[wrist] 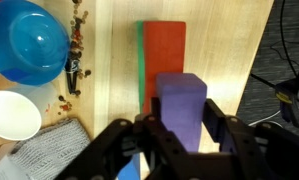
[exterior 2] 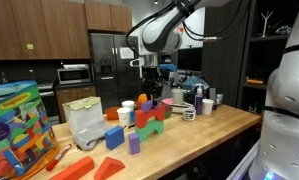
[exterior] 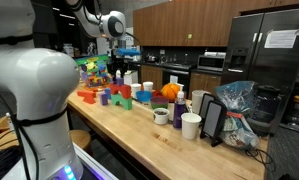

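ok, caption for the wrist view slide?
Wrist view: purple block between the opening jaws above a red block on a green block.

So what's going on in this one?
The robot arm's tool has a purple rectangular block between its fingers, above the wooden counter. Directly beneath is a red block on top of a green block. A blue plastic bowl and a white cup sit off to one side.

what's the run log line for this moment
gripper: opening around purple rectangular block | position: above red block on green block
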Controlling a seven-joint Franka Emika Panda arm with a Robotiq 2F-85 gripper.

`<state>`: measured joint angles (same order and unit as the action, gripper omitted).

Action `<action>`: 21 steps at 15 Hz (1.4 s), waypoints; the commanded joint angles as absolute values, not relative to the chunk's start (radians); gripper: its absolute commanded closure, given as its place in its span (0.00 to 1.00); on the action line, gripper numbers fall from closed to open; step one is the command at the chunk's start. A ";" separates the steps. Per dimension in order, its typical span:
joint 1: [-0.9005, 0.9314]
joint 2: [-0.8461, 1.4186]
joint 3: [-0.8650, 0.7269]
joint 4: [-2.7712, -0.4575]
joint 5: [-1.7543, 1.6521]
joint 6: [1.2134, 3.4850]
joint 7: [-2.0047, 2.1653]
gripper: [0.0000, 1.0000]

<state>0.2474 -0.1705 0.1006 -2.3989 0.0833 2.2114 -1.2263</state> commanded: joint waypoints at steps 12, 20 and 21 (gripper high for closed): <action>0.253 -0.234 0.120 -2.441 0.107 2.248 -1.241 0.00; 0.330 -0.319 0.185 -2.541 0.094 2.314 -1.217 0.00; 0.344 -0.323 0.196 -2.555 0.088 2.330 -1.210 0.00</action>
<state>0.3139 -0.2717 0.1747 -2.4937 0.0855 2.2865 -1.2243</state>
